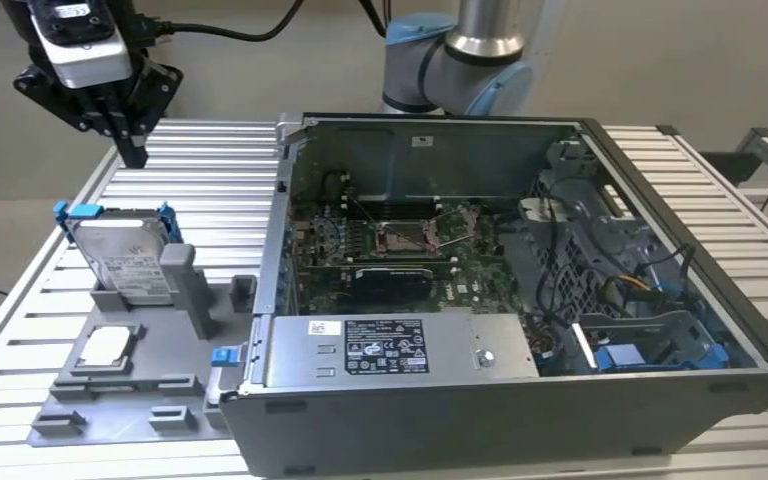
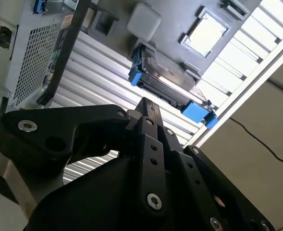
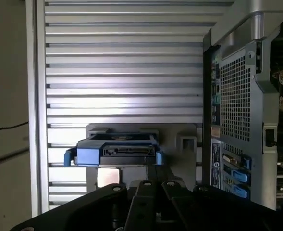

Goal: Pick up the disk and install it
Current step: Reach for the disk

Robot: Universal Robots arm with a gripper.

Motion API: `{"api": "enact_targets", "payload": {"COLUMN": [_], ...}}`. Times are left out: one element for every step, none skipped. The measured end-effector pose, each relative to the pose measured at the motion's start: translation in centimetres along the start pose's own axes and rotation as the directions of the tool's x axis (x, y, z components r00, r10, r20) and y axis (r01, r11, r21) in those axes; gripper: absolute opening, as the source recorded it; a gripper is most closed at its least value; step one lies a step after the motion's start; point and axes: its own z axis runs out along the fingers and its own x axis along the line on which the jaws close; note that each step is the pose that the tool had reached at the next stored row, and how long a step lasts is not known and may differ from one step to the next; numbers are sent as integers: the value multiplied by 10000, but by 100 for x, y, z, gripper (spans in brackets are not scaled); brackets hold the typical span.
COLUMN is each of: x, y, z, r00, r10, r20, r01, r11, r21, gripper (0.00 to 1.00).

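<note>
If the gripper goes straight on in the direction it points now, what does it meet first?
Probably the disk, which stands in the grey holder. The gripper points down towards it, and both wrist views show its blue-framed edge straight ahead. Depth is unclear, so it could pass just beside.
</note>
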Motion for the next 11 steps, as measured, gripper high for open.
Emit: {"api": "enact_targets", "payload": {"x": [27,55,84,116,145,176,208,236,269,299,329], "y": [0,-1,-2,-3,-5,-7,-9,-11,-13,-14,-15], "z": [0,1,0,0,0,0,0,0,1,1,0], "r00": [10000,10000,10000,10000,9999,9999,9999,9999,9998,9998,9998], "r10": [-27,-52,-71,-89,-106,-125,-144,-161,-179,-196,-212], "r20": [-2,-2,-3,-4,-6,-6,-7,-7,-8,-9,-11], "r01": [27,52,71,89,106,125,144,161,179,196,212], "r11": [10000,10000,10000,10000,9999,9999,9999,9999,9998,9998,9998], "r21": [0,-2,-2,-2,-1,-2,-3,-3,-3,-3,-3], "gripper": [0,0,0,0,0,0,0,0,0,0,0]}}
